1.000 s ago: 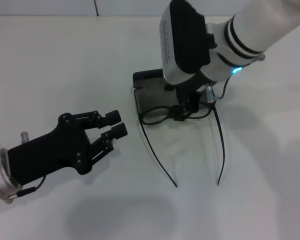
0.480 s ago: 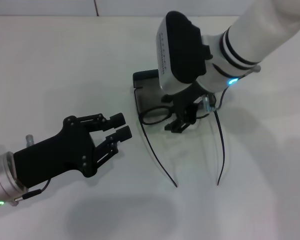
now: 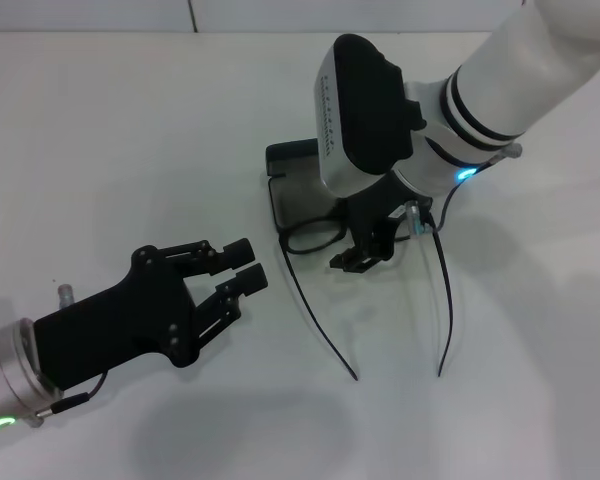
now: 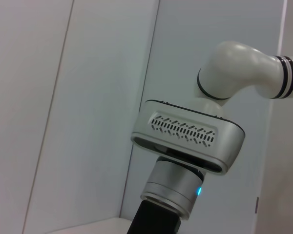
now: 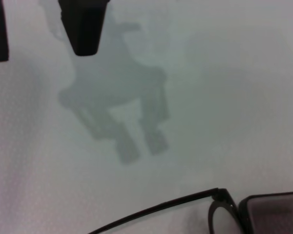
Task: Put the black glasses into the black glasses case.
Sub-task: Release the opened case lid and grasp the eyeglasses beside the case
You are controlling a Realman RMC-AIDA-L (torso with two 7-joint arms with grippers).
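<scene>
The black glasses [image 3: 315, 235] lie flat on the white table. Their front sits at the near edge of the open black glasses case [image 3: 302, 192], and both temple arms stretch toward me. My right gripper [image 3: 368, 252] is open at the bridge and right lens, which it hides, and the bridge is between its fingers. In the right wrist view the left gripper shows two spread fingertips, with one lens and temple of the glasses [image 5: 205, 204] and a corner of the case [image 5: 276, 214] at the edge. My left gripper [image 3: 245, 265] is open and empty, left of the glasses.
The case lid [image 3: 292, 153] stands up at the far side of the case. The white table [image 3: 130, 130] spreads out around everything. The left wrist view shows only my right arm's wrist housing [image 4: 188, 141] against a pale wall.
My right gripper has come down around the glasses' bridge, and the glasses have stayed put. My left gripper has drifted slightly right and nearer to me.
</scene>
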